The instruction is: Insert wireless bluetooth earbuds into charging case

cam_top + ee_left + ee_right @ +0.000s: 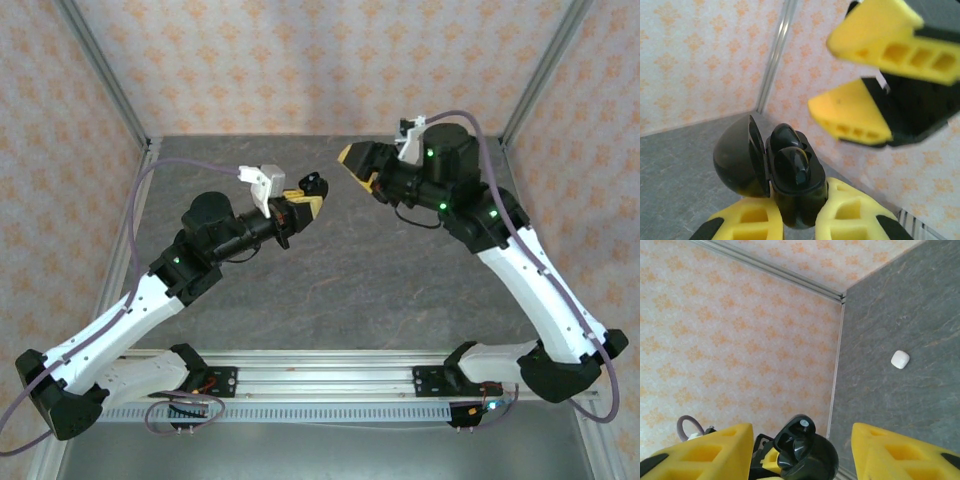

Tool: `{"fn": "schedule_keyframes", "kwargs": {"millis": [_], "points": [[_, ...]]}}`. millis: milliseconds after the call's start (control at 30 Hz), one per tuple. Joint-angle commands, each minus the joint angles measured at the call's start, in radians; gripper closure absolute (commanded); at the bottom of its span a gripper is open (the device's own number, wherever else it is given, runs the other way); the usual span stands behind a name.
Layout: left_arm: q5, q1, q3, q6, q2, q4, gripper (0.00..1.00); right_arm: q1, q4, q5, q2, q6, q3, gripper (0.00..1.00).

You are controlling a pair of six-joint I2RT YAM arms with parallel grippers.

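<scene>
Where the work happens: above the grey table [340, 290], between the two arms, well off its surface.
Right gripper [356, 168]: hangs with yellow fingers [875, 30] spread wide, nothing between them, near the charging case [790, 200] and pointed at it.
Left gripper [306, 200]: pinches the charging case low on its body, one finger each side.
Charging case: black, glossy, lid [735, 160] standing open to one side; looks light, hard and slippery, so likely to twist under a push; best gripped across the lower shell, clear of hinge and lid.
Black earbuds [792, 167]: two rounded shapes in the case's wells; fully seated or not, cannot tell. Tiny, smooth, probably easy to flick away; fingertip pinch across the body.
White item [900, 359]: lies on the table, well apart; too small to identify.
</scene>
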Motion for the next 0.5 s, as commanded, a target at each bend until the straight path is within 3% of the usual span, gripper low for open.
{"fn": "schedule_keyframes", "kwargs": {"millis": [0, 167, 467], "points": [[0.109, 0.005, 0.036, 0.041, -0.027, 0.035, 0.95, -0.03, -0.128, -0.145, 0.027, -0.062, 0.035, 0.55], [0.178, 0.005, 0.05, 0.051, -0.032, 0.021, 0.96, -0.055, -0.118, -0.273, 0.07, -0.097, -0.003, 0.78], [0.22, 0.006, 0.063, 0.039, -0.031, 0.004, 0.96, -0.054, 0.013, -0.474, 0.109, -0.1, -0.055, 0.84]]}}
